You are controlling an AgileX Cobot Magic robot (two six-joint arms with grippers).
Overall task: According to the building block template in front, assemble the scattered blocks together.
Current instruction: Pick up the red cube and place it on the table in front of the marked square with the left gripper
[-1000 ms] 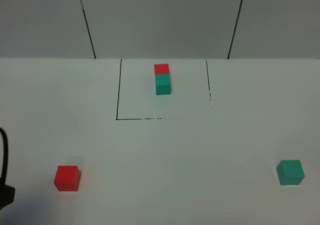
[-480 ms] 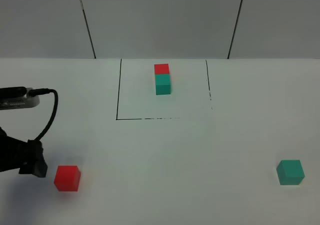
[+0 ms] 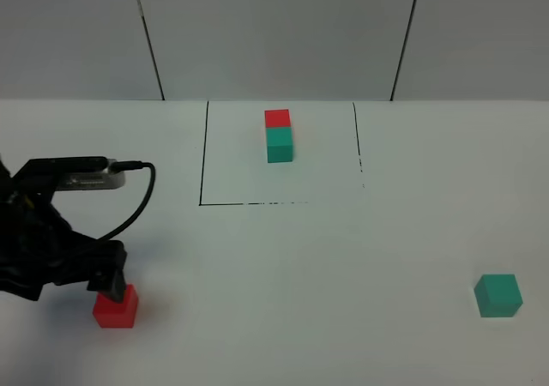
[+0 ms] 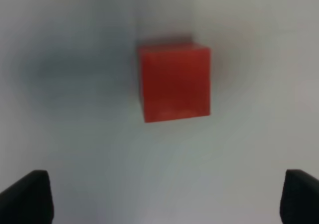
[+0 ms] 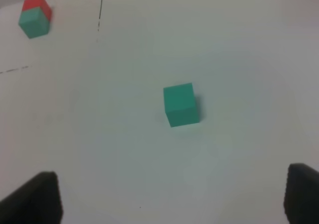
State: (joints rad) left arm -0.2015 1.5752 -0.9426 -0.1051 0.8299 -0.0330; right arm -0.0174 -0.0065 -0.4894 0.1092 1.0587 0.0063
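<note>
The template, a small red cube [image 3: 277, 117] joined to a small teal cube [image 3: 280, 144], stands inside a black-outlined square at the back; it also shows in the right wrist view [image 5: 35, 17]. The loose red cube [image 3: 116, 309] lies at the front left. My left gripper [image 3: 107, 279] hovers over it, open and empty. In the left wrist view the red cube [image 4: 174, 82] lies ahead of the gripper [image 4: 162, 199], between the lines of the fingertips [image 4: 25, 199]. The loose teal cube [image 3: 498, 295] lies at the front right. My right gripper [image 5: 169, 196] is open, short of the teal cube [image 5: 180, 104].
A black outline [image 3: 202, 159] marks a square on the white table [image 3: 343, 266] around the template. A grey panelled wall [image 3: 274, 34] rises behind the table. The left arm's cable [image 3: 137, 206] loops above the table at the left.
My left arm has come in from the left edge and moved right, so that the gripper now hangs over the loose red cube. The cubes have not moved.
</note>
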